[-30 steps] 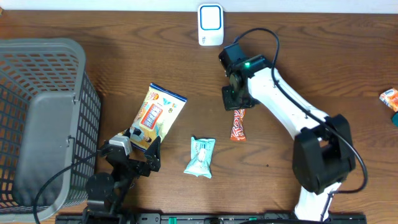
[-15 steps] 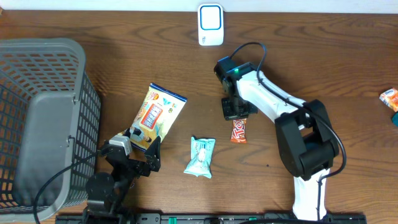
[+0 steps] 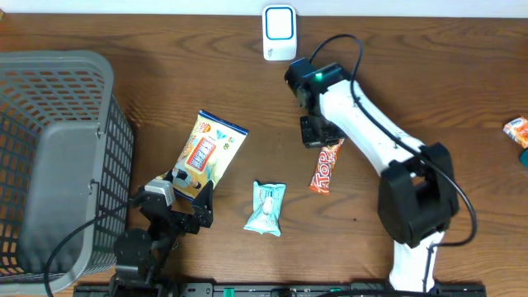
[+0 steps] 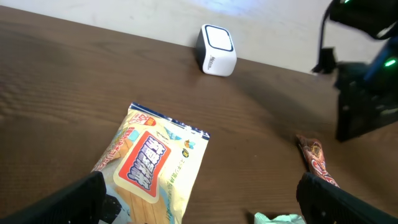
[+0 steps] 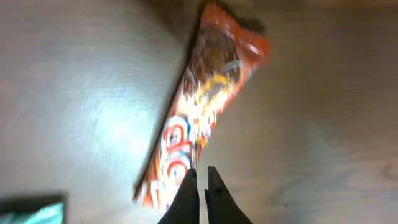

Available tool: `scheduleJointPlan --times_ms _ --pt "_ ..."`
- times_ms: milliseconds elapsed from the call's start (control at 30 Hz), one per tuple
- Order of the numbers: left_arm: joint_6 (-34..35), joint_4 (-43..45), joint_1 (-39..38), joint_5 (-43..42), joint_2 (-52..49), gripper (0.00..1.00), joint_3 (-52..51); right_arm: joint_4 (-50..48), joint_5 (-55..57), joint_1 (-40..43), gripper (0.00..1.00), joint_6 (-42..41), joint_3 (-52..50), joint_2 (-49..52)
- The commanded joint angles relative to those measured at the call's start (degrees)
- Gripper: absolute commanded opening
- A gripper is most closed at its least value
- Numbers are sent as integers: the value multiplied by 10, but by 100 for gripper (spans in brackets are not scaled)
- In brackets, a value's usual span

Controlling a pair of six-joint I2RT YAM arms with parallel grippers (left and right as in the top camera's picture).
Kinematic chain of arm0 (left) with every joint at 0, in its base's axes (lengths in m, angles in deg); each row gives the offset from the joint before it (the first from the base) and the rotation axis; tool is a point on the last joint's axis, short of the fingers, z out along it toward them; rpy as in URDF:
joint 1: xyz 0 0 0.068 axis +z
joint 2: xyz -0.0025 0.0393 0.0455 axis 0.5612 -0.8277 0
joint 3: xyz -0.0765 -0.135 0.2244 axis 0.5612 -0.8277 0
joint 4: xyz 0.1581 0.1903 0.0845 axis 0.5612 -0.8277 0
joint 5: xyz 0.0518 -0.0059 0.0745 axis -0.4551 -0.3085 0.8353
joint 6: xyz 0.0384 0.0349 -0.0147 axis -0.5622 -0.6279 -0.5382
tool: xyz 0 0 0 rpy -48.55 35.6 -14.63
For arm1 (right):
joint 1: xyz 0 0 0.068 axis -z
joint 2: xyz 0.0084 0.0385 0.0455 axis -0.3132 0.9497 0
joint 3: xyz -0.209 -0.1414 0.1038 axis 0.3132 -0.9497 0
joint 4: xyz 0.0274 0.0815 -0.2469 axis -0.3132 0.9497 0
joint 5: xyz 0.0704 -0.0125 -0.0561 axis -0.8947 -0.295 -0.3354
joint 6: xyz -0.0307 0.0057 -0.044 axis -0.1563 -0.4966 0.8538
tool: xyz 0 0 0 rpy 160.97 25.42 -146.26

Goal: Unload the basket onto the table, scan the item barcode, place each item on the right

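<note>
Change: bar [image 3: 327, 167] swung askew under right claw [image 5: 200, 182] | right claw: together, tips on bar's end | left claw [image 3: 188, 200]: apart, idle | bar: on table [image 3: 429, 91], well short of scanner [image 3: 279, 33], unscanned

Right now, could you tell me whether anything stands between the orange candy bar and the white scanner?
Nothing visible does. The orange candy bar lies loose by the tips of the shut right gripper, and only bare table lies between it and the white scanner. The yellow snack bag and teal packet lie off to the left.
</note>
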Motion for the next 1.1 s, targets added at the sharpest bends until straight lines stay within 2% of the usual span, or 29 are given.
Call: scheduleJointPlan --times_ms 0,267,367,600,767,833,933,1000,1067 --pt "-12 -14 2 -9 1 98 -9 10 -27 -14 1 -10 -18 -19" --pt "-12 -14 2 -9 1 98 -9 -96 -62 -29 1 -60 -189 -19" --pt "-12 -14 2 -9 1 98 -9 -113 -51 -29 1 -86 -221 -19" --pt "-12 -14 2 -9 1 98 -9 -85 -35 -27 1 -42 -126 -43" --pt "-12 -14 2 -9 1 98 -9 -77 -1 -31 22 -41 -86 -56" --pt "-12 -14 2 -9 1 98 -9 -77 27 -31 18 -62 -88 -51" --pt "-12 -14 2 -9 1 98 -9 -74 100 -21 6 -168 -100 -44" --pt "-12 -14 2 -9 1 98 -9 -76 125 -10 1 -208 -106 -42" --pt "-12 -14 2 -9 1 98 -9 -94 130 2 1 -214 -112 -42"
